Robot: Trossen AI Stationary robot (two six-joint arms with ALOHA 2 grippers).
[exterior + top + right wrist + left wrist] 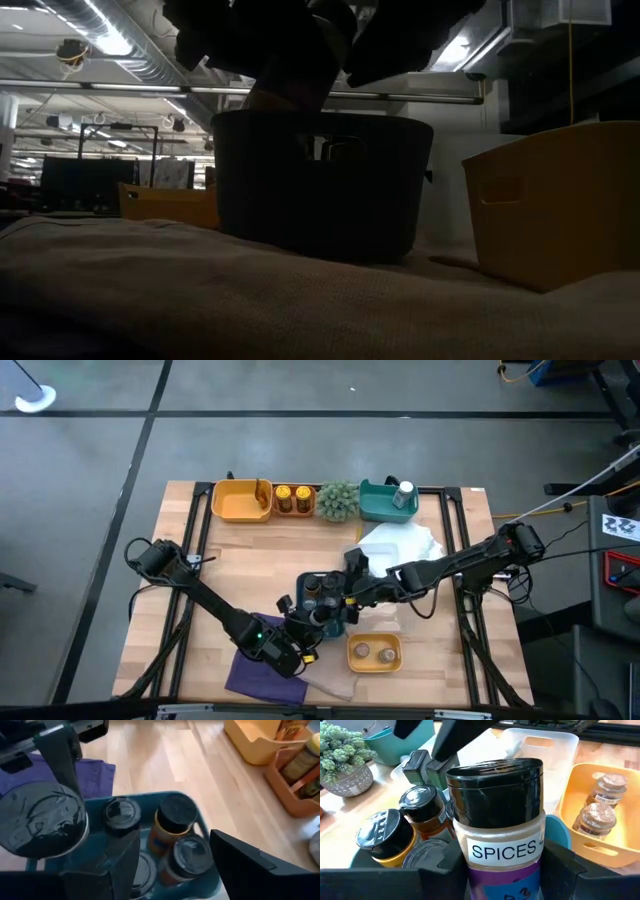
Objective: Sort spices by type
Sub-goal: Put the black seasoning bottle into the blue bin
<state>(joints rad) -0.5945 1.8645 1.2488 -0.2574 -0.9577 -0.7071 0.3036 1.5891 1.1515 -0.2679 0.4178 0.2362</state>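
Note:
A dark teal tray [312, 585] near the table's middle holds several dark-lidded spice jars [172, 822]. My left gripper [505, 882] is shut on a black-lidded jar labelled SPICES [495, 815], held above the tray's near side. My right gripper [172, 865] hangs open over the same tray, its fingers either side of a black-lidded jar [190, 857] below them, touching nothing. Two brown-lidded jars [597, 805] stand in a yellow tray [375, 652] just right of it. My left gripper pinches the SPICES jar by its lower body [502, 870], below the label, between its two fingers [440, 877]. The fingers come slanting down from the table's near left. The jar is tilted, lifted above the jars in the tray.
At the far edge stand a yellow tray [242, 500], an orange tray with jars [293, 500], a green plant [338, 500] and a teal tray with a white bottle [405, 493]. A white tray [400, 545] lies behind the dark tray. A purple cloth [262, 675] lies at the near edge.

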